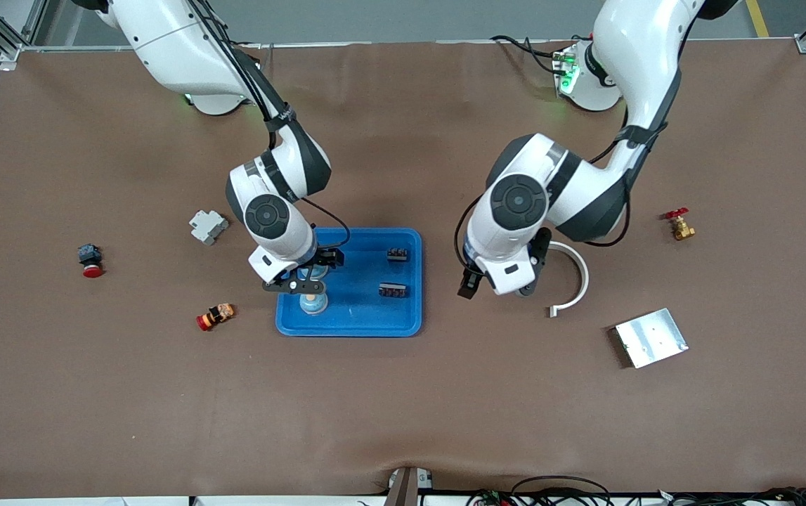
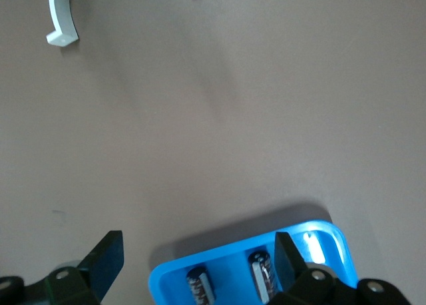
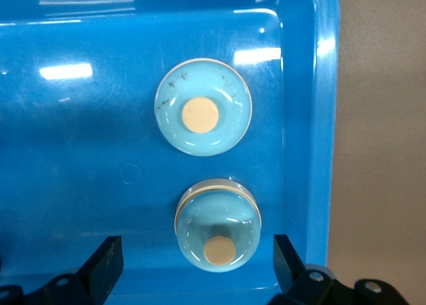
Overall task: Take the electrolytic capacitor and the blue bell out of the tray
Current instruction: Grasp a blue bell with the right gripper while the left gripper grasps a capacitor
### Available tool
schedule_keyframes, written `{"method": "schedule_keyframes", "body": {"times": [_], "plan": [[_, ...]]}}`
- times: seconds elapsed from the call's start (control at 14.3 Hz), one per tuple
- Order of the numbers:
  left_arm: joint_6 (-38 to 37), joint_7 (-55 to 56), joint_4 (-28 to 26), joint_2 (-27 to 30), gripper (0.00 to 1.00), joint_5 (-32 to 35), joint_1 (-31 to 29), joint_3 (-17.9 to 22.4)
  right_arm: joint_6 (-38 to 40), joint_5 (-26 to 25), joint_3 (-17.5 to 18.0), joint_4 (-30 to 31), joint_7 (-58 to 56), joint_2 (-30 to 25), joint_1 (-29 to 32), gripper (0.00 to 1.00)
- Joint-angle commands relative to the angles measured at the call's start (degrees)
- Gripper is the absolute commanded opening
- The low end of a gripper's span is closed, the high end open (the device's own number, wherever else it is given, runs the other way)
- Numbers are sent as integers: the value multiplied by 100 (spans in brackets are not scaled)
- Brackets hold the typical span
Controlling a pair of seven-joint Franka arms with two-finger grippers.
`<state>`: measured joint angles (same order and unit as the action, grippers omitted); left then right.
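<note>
A blue tray (image 1: 357,309) lies mid-table. Two dark capacitors (image 1: 397,254) (image 1: 391,289) rest at its end toward the left arm. My right gripper (image 1: 306,287) hangs open low over the tray's other end. In the right wrist view two pale blue bells (image 3: 203,107) (image 3: 218,224) stand on the tray floor (image 3: 66,152), one of them between the right gripper's (image 3: 198,260) spread fingers, untouched. From the front both bells show, one partly hidden by the right gripper. My left gripper (image 1: 497,285) is open over bare table beside the tray. Its wrist view shows the left gripper (image 2: 198,260), the tray rim (image 2: 227,250) and the capacitors (image 2: 200,285) (image 2: 263,275).
A white curved piece (image 1: 575,274) lies by the left gripper, with a metal plate (image 1: 650,337) nearer the front camera and a brass valve (image 1: 680,226) toward the left arm's end. Toward the right arm's end lie a grey block (image 1: 207,226), a red-button switch (image 1: 91,260) and a red-and-yellow part (image 1: 215,315).
</note>
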<state>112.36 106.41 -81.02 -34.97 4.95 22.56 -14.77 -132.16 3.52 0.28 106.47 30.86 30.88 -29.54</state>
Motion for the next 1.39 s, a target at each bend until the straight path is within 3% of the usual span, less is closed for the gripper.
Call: {"method": "schedule_keyframes", "body": {"times": [0.0,0.28,0.63,0.84,1.32], "plan": [[-38,564,771,-667,100,366,292,53,-187,-10,-46,31,148,50,-52,100],[408,1100,878,-774,100,367,679,422,-293,-10,-46,31,359,120,-87,100],[1015,1777,913,-1020,100,367,820,510,-311,-1,-46,31,385,270,-87,100],[1305,1989,939,-1152,100,358,1223,878,-319,-1,-37,31,386,270,-78,100],[1420,2392,1202,-1600,100,332,1470,888,-372,8,-37,31,605,322,-69,100]]}}
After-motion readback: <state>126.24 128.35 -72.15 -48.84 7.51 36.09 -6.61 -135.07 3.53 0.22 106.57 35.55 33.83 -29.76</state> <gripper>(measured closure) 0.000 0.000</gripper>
